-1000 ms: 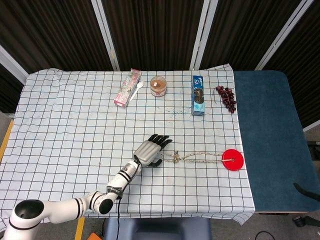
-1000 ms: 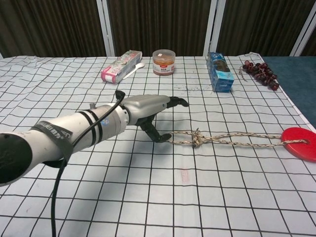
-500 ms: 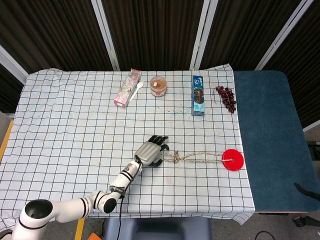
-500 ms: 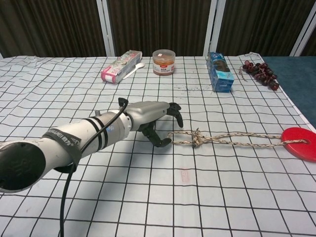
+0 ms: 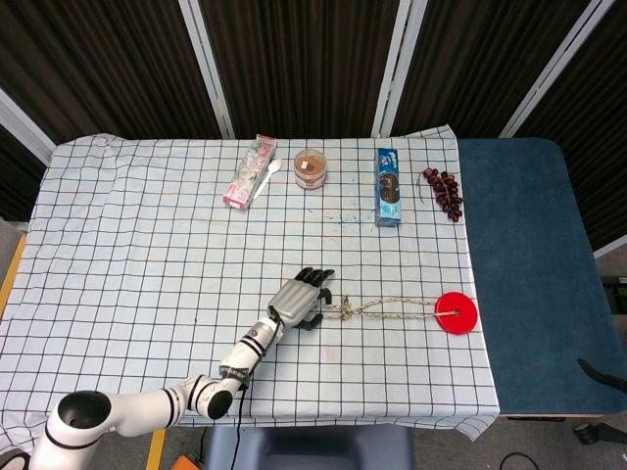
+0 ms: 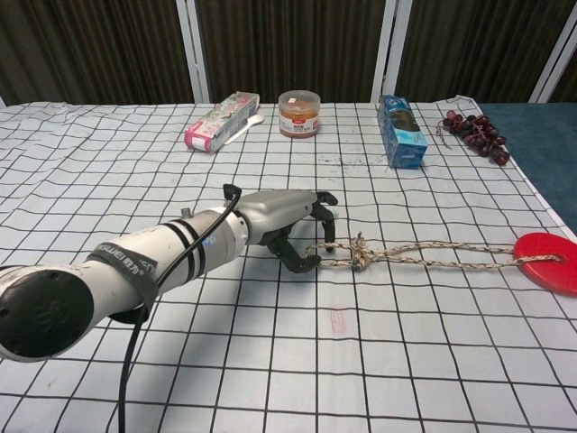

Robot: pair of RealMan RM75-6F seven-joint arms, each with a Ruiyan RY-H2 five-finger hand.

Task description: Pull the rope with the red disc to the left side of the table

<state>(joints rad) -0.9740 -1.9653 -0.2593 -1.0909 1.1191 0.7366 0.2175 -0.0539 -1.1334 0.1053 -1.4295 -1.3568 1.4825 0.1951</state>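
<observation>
Left hand (image 6: pixel 288 221) sits at the rope's (image 6: pixel 424 254) free end, fingers curling down around it, thumb below; looks like a grasp closing on the rope, though I can't tell if it's firm. Right hand is only partly visible, at the right edge of the head view. Rope lies roughly straight across the checked worktop (image 5: pixel 127 245), knot (image 6: pixel 359 253) just beside the fingers, red disc (image 5: pixel 456 313) at the far end near the right edge of the cloth. Judgement: task is at the grab stage only; the disc sits right of centre, so the whole pull leftward is left. Snacks along the back edge are well apart from the rope.
</observation>
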